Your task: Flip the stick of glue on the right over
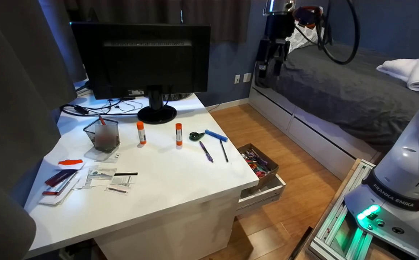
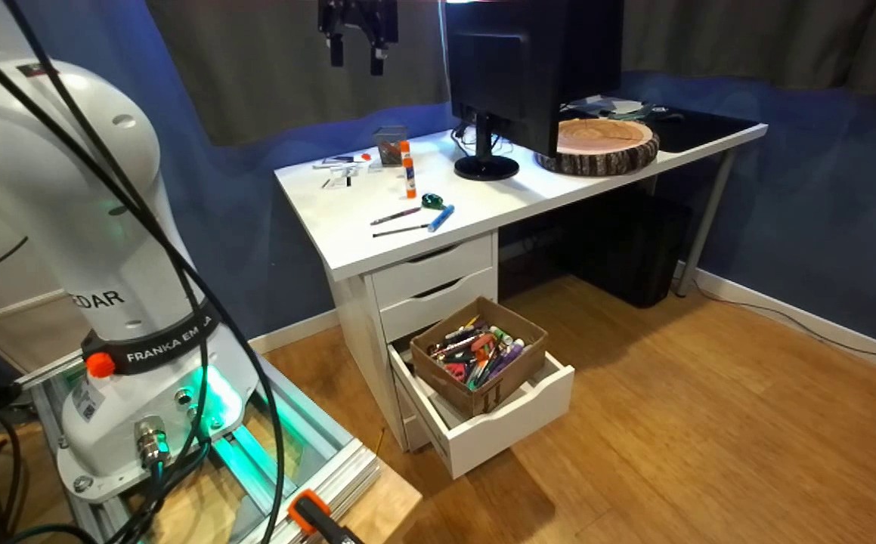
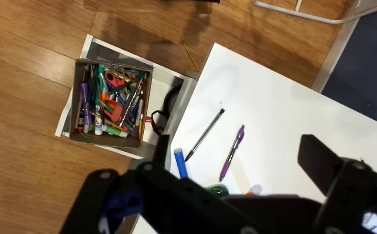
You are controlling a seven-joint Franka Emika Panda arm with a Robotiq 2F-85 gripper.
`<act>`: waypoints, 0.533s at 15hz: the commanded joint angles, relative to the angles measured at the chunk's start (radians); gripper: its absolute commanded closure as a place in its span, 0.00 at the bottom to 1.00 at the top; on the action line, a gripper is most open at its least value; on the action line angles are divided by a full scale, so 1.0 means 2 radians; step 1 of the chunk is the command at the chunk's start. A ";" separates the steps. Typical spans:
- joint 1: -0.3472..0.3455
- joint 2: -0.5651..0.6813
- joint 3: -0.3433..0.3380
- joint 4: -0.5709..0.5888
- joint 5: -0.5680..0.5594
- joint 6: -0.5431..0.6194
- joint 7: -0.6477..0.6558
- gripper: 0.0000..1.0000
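Note:
Two look-alike white glue sticks with orange ends stand upright on the white desk (image 1: 158,180). The right glue stick (image 1: 179,134) is near the green tape dispenser; it shows in an exterior view as the nearer stick (image 2: 410,179). The left glue stick (image 1: 141,133) is partly hidden behind it there (image 2: 405,146). In the wrist view only a sliver of orange (image 3: 250,193) shows past the gripper's body. My gripper (image 1: 270,68) is open with nothing between its fingers, high above the desk and apart from both sticks; it also shows in an exterior view (image 2: 357,60) and the wrist view (image 3: 234,146).
A black monitor (image 1: 140,61) stands behind the sticks, a mesh cup (image 1: 102,135) and papers (image 1: 101,175) beside them. A tape dispenser (image 2: 432,201), blue marker (image 3: 180,162), purple pen (image 3: 232,152) and dark pen (image 3: 205,134) lie nearby. An open drawer holds a cardboard box (image 2: 517,393).

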 commanded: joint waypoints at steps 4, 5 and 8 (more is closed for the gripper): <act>-0.001 -0.001 -0.002 0.001 0.000 -0.001 0.000 0.00; -0.001 -0.001 -0.002 0.001 0.000 -0.001 0.000 0.00; 0.003 0.037 -0.017 0.035 0.036 -0.011 -0.027 0.00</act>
